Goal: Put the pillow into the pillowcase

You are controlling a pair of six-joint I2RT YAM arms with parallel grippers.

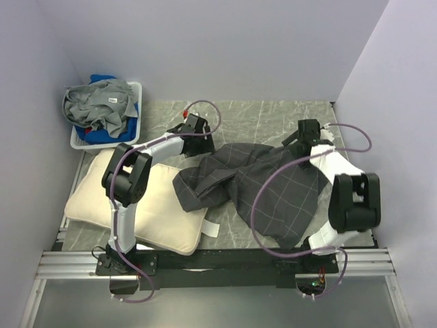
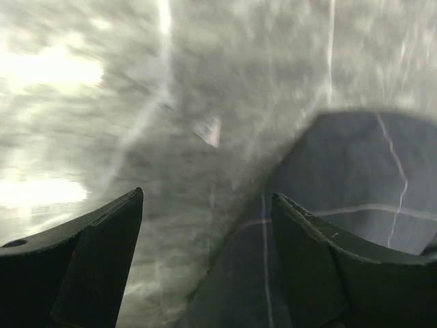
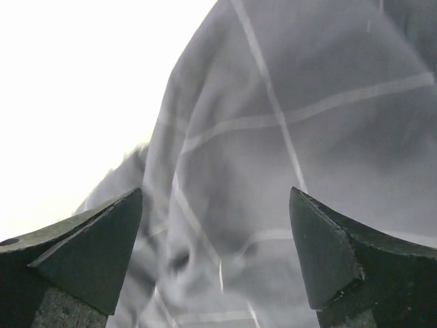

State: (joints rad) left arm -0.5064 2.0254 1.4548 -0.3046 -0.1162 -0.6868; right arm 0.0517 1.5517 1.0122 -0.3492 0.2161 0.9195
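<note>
The cream pillow lies flat at the near left of the table, its white label at its right edge. The dark grey grid-patterned pillowcase lies crumpled in the middle, its left flap resting on the pillow's corner. My left gripper is open above the pillowcase's far left edge; the left wrist view shows the cloth under its right finger. My right gripper is open over the pillowcase's far right part; the cloth fills the right wrist view.
A white basket with grey and blue clothes stands at the far left corner. Grey walls close in the left, back and right. The marble tabletop shows behind the pillowcase.
</note>
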